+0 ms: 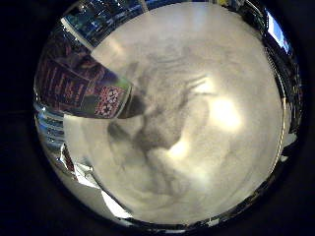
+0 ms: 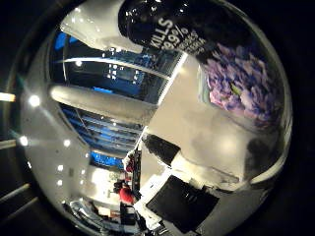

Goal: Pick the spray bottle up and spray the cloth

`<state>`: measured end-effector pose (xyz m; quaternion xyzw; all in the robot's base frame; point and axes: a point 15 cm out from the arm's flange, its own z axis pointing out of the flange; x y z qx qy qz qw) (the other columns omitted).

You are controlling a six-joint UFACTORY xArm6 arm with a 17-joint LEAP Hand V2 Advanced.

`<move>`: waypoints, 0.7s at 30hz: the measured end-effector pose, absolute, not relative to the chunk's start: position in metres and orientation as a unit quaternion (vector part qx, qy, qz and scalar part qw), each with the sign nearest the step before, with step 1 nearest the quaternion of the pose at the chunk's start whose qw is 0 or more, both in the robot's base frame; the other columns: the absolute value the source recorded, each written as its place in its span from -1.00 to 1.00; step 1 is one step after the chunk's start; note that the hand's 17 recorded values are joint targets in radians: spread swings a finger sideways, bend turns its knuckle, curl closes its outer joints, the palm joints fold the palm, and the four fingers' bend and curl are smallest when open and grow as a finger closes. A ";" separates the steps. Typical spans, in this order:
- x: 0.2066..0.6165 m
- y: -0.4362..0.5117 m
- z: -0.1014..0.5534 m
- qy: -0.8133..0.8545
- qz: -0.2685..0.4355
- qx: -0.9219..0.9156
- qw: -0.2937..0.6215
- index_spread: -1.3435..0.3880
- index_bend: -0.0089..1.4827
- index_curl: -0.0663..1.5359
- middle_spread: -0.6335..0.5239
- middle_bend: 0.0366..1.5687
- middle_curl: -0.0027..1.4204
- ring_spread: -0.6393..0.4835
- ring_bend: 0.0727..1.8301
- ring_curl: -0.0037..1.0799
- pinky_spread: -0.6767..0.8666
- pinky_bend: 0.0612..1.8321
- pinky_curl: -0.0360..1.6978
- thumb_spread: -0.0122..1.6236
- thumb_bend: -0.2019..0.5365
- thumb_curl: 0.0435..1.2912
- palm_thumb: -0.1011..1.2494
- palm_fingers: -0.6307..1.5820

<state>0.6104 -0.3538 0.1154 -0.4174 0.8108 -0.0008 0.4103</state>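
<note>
The spray bottle [image 2: 197, 34] lies close against my palm; its dark label carries white print and purple flowers. Its label edge [image 1: 83, 83] also shows in the little finger side view, the bottle standing on the table. A white part of my right hand [image 2: 93, 24] curls beside the bottle, but the hand is not yet shut on it. Below the bottle is the light table [image 1: 197, 24]. The shadow of the hand and bottle falls across the table.
The table's edge [image 2: 206, 172] shows in the thumb side view, with a black box-like thing [image 2: 182, 204] and another dark object [image 2: 160, 147] beside it. Beyond are room lights and blue windows.
</note>
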 end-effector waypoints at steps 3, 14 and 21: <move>0.612 -0.354 0.118 0.811 -0.004 -0.416 0.412 0.29 -0.75 -0.53 -0.01 -0.49 -0.41 0.01 -0.32 -0.43 0.22 -0.48 -0.67 0.12 -0.53 -0.59 -0.26 -0.02; 0.624 -0.351 0.133 0.808 -0.012 -0.402 0.430 0.28 -0.74 -0.47 0.00 -0.47 -0.38 0.00 -0.31 -0.45 0.22 -0.41 -0.72 0.13 -0.54 -0.59 -0.25 -0.06; 0.640 -0.341 0.134 0.809 -0.027 -0.398 0.430 0.21 -0.72 -0.42 -0.15 -0.31 -0.30 -0.12 -0.20 -0.42 0.12 -0.43 -0.79 0.15 -0.51 -0.59 -0.16 0.10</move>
